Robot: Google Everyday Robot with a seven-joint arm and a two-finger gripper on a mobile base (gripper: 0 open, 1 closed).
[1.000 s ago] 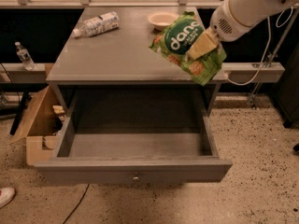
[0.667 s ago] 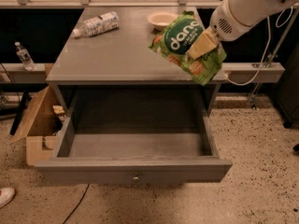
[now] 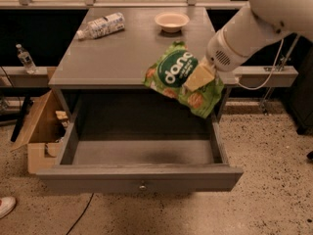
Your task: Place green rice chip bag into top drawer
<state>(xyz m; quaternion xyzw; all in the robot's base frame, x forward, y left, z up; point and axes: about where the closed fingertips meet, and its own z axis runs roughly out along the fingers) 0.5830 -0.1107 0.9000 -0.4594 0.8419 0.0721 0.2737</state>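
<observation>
Gripper [image 3: 198,77] pinched green rice chip bag [image 3: 173,71] at its right side, above rear right corner of open top drawer [image 3: 142,177]. Bag hung tilted, well above drawer floor, label facing up.

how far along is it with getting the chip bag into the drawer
Done: the top drawer stands pulled open. In hand: the gripper is shut on the green rice chip bag, holding it in the air at the front right edge of the cabinet, above the drawer's right rear. Left: lower the bag into the drawer and let go.
</observation>
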